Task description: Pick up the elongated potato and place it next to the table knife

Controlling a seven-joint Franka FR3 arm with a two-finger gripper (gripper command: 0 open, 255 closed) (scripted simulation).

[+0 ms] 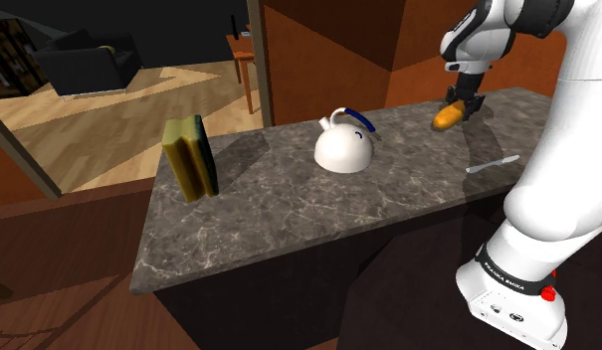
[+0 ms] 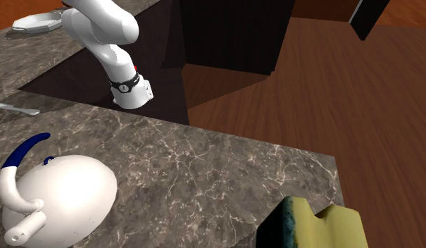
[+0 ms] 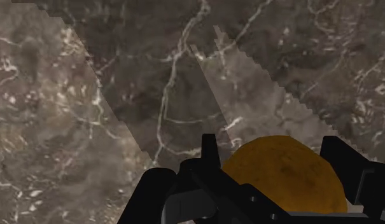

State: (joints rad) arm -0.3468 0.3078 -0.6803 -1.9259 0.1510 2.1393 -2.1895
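End effector grasping one orange potato; one knife, one white kettle, one sponge on counter.

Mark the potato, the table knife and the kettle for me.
potato (image 1: pixel 446 117), shoulder view, its orange middle
table knife (image 1: pixel 493 164), shoulder view, middle of its length
kettle (image 1: pixel 344 151), shoulder view, white body
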